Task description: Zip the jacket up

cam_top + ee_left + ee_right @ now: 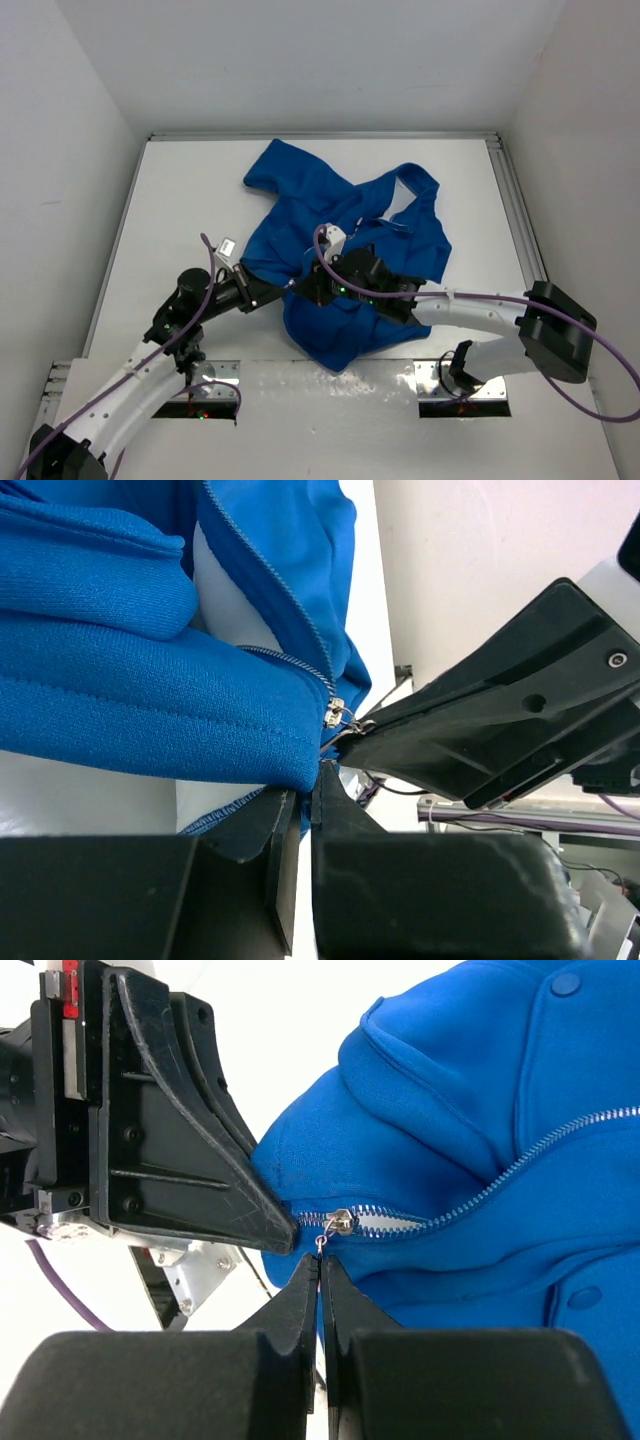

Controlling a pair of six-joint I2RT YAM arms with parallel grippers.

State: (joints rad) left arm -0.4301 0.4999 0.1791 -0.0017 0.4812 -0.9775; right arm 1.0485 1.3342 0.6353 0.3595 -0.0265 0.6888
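Observation:
The royal-blue jacket lies crumpled in the middle of the white table. Its silver zipper is open along most of its length, and whitish lining shows in the gap. The slider sits at the bottom end of the zipper. My left gripper is shut on the blue hem right beside the slider. My right gripper is shut on the zipper pull just under the slider. Both grippers meet at the jacket's near edge, left gripper next to right gripper.
White walls enclose the table on the left, back and right. A metal rail runs along the table's right edge. Purple cables loop off both arms. The arm bases sit at the near edge.

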